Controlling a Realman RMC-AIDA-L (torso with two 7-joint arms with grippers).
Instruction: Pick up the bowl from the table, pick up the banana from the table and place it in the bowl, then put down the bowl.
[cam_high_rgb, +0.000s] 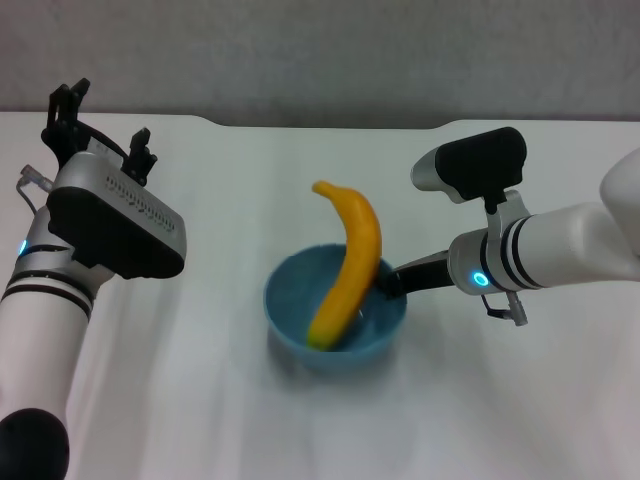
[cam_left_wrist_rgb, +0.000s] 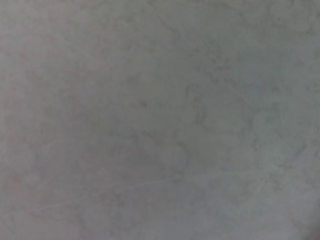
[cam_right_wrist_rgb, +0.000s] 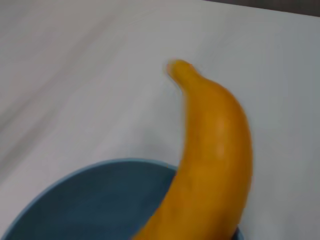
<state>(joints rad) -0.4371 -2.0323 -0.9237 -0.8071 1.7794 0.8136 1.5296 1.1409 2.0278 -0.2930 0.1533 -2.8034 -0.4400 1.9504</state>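
Yellow-orange banana (cam_high_rgb: 347, 262) is already lying in the light-blue bowl (cam_high_rgb: 290, 310), one end down in it and the other leaning out over the far rim, and the right gripper (cam_high_rgb: 388, 282) pinches the bowl's right rim while the bowl sits on the white counter (cam_high_rgb: 200, 400). Best move now, I'd say, is to let go gently and back straight away from the bowl so the banana isn't tipped; the left gripper (cam_high_rgb: 100, 125) waits with fingers spread, well left of the bowl

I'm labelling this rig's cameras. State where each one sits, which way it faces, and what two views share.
Head view: high, facing down at the table; shows both arms, left gripper raised far left, right gripper at the bowl.
Left wrist view: faces a blank grey surface; no body shows.
Right wrist view: close over the bowl; no fingers show.
Head and right wrist share the banana and the bowl.
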